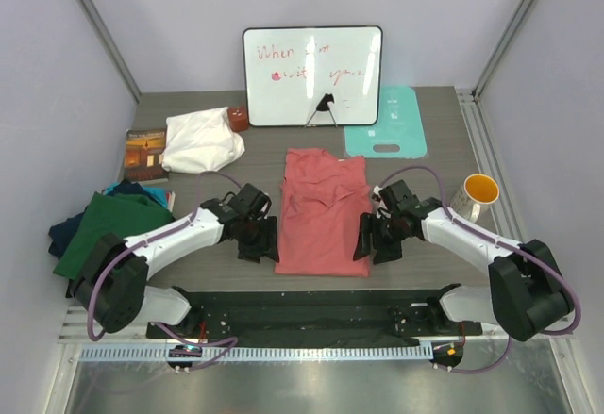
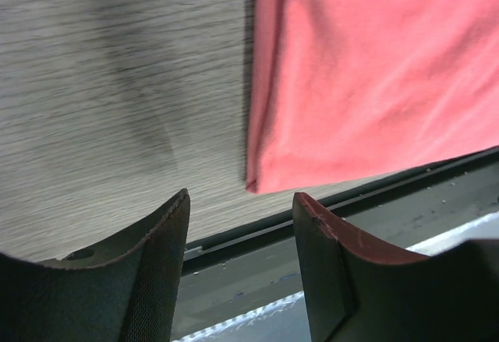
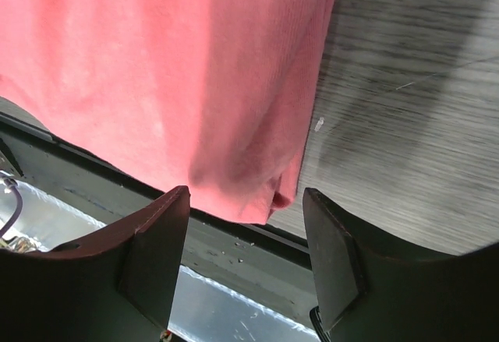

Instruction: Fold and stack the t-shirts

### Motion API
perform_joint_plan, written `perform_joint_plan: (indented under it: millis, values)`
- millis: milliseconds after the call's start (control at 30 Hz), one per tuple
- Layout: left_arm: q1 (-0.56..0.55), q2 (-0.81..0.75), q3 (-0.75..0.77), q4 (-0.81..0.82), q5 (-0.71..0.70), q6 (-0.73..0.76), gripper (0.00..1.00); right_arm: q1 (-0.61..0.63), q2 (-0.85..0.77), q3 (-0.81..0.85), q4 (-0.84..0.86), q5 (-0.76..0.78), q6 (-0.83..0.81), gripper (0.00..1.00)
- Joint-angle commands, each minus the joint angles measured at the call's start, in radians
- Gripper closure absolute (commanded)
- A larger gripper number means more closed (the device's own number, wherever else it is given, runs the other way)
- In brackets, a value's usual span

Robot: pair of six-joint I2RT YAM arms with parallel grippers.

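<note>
Left claw point(image 1: 258, 240) and right claw point(image 1: 370, 241) both stand spread and hold nothing, each just beside a near corner of the folded pink shirt point(image 1: 324, 208), which lies flat mid-desk point(image 1: 434, 159). Farther left, a green shirt point(image 1: 109, 230) lies over a navy shirt point(image 1: 58, 235). Right, a mug point(image 1: 477, 194), contents not discernible.

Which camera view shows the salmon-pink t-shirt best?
The top external view: it shows the whole salmon-pink t-shirt, folded into a long rectangle. The left wrist view shows only its near left corner, and the right wrist view shows only its near right corner.
</note>
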Motion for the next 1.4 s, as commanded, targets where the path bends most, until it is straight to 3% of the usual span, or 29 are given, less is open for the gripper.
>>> perform_joint_plan:
  millis: [0,367,800,833,900,967,1067,1100,1200,1367]
  values:
    - [0.012,-0.033,-0.035,0.103,0.082,-0.021,0.43,0.006,0.012,-0.037,0.064,-0.051,0.039,0.35]
    - [0.023,0.088,-0.096,0.277,0.202,-0.048,0.43,0.011,0.053,-0.131,0.117,-0.074,0.054,0.34]
    - [0.023,0.183,-0.159,0.324,0.148,-0.045,0.47,0.041,0.084,-0.195,0.158,-0.055,0.068,0.37]
    - [0.023,0.185,-0.165,0.324,0.151,-0.050,0.48,0.043,0.085,-0.194,0.156,-0.055,0.068,0.42]
    - [0.023,0.174,-0.168,0.312,0.148,-0.056,0.61,0.046,0.084,-0.191,0.156,-0.052,0.070,0.46]
    - [0.023,0.148,-0.167,0.298,0.133,-0.058,0.76,0.046,0.081,-0.189,0.155,-0.052,0.068,0.57]
    - [0.023,0.119,-0.159,0.265,0.112,-0.052,0.83,0.047,0.081,-0.183,0.156,-0.058,0.065,0.73]
    - [0.023,0.104,-0.157,0.254,0.109,-0.050,0.85,0.047,0.081,-0.180,0.158,-0.062,0.063,0.83]
    - [0.023,0.093,-0.142,0.222,0.102,-0.041,0.99,0.049,0.068,-0.172,0.155,-0.077,0.068,0.99]
    - [0.024,0.047,-0.082,0.153,0.073,-0.030,1.00,0.049,-0.014,-0.108,0.069,-0.092,0.082,0.99]
